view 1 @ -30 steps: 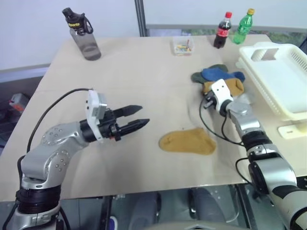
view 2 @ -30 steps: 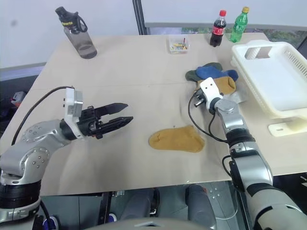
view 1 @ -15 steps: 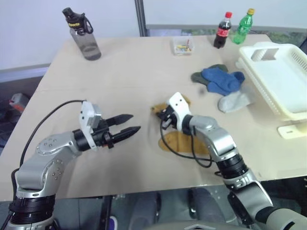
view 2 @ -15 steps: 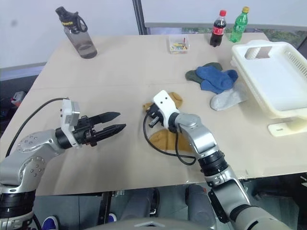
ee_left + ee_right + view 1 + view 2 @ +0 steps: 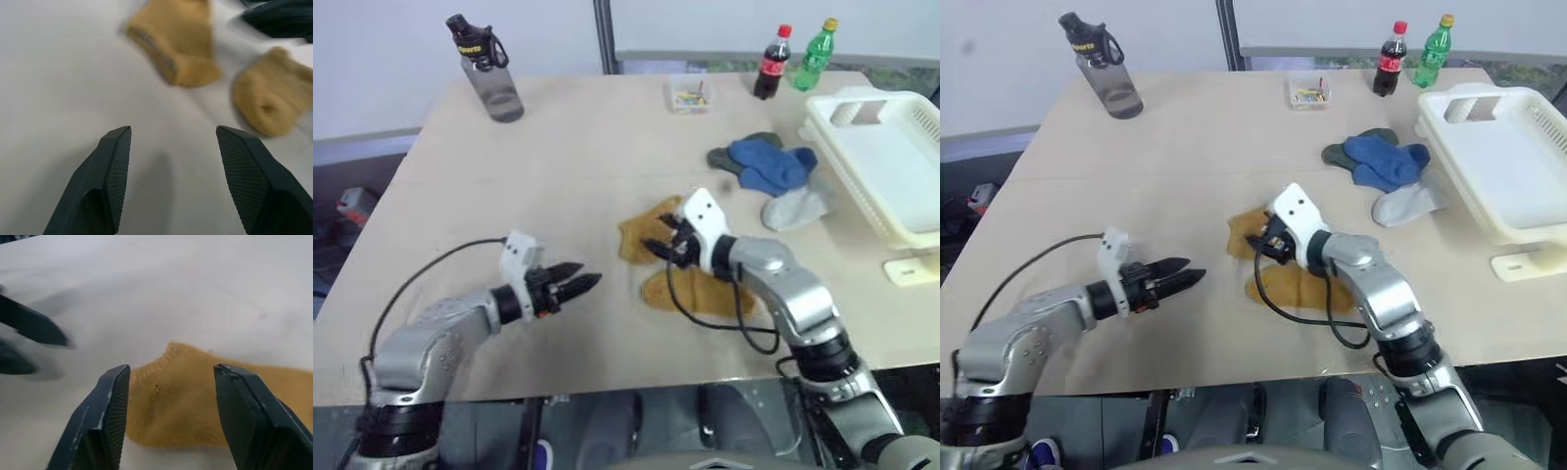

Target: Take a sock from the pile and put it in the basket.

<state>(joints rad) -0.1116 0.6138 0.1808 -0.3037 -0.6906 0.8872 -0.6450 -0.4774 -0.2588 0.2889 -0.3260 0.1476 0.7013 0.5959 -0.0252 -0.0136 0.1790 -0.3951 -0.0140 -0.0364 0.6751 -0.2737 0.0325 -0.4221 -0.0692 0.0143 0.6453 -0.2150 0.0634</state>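
Socks of the small loose pile (image 5: pixel 769 171) lie on the far right part of the beige desk (image 5: pixel 578 147): a blue sock (image 5: pixel 771 163) on top, a dark green one (image 5: pixel 729 157) at its left edge, and a light grey one (image 5: pixel 793 208) on the near right side, close to the basket. The large cream-white rectangular plastic basket (image 5: pixel 881 166) with slotted sides and a cut-out handle stands at the right edge of the desk, just beside the pile; I can see no sock inside it.

Two mustard-yellow socks lie apart from the pile, near the middle of the desk. One mustard-yellow sock (image 5: pixel 641 230) lies crumpled under the tips of the right hand (image 5: pixel 668 243). The other mustard-yellow sock (image 5: pixel 690 291) lies flat, nearer, partly under the right arm and its black cable.

The right hand points to the left, low over the crumpled sock, with its two black fingers (image 5: pixel 105 418) spread apart; it grips nothing. In the right wrist view the yellow sock lies on the desk between and beyond the fingers.

The left hand (image 5: pixel 573 286) is at the near left, low over bare desk, pointing right toward the yellow socks, well apart from them. Its fingers (image 5: pixel 105 181) are also spread and empty.

At the far edge stand a dark grey water bottle (image 5: pixel 489 70), a small clear box (image 5: pixel 687 95), a cola bottle (image 5: pixel 771 64) and a green bottle (image 5: pixel 813 56).
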